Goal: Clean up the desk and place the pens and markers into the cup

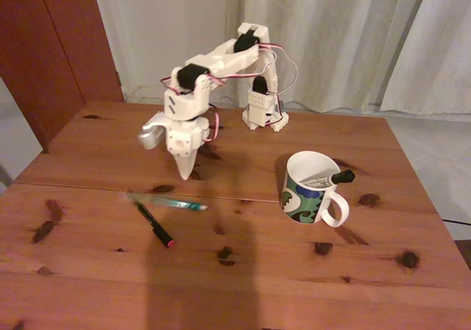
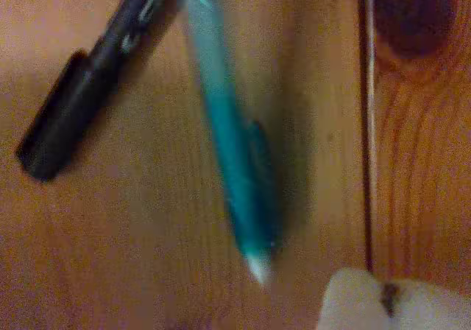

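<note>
Teal pen (image 2: 232, 168) blurs beside black pen (image 2: 88, 94) in wrist view; fixed view adds cup (image 1: 307, 191) w/ marker (image 1: 333, 177); jaws shut.

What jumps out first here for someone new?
The white arm at the back of the desk, its fingers pointing down just above the seam. Below them a teal pen and a black pen with red tip lie touching at one end. To the right in the fixed view, a patterned white mug already holds a black-capped marker.
</note>
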Tool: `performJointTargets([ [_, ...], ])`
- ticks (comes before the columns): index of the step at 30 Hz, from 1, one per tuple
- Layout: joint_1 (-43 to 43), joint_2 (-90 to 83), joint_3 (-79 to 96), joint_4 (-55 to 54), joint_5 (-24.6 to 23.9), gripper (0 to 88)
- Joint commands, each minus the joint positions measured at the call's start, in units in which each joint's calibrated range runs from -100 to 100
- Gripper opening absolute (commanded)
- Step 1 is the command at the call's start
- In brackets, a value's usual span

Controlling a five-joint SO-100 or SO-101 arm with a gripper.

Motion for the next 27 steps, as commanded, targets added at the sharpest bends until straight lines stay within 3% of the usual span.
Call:
performJointTargets([
  [1,-1.4,-8.1,2.6,-0.3,0.0,0.9],
  [13,-1.2,-12.3,7.9,-1.9,1.3,0.9],
  [20,2.6,-0.5,3.7,-10.8,3.3,0.9],
  [27,4.4,14.0,-11.5,-10.9,3.3,0.9],
])
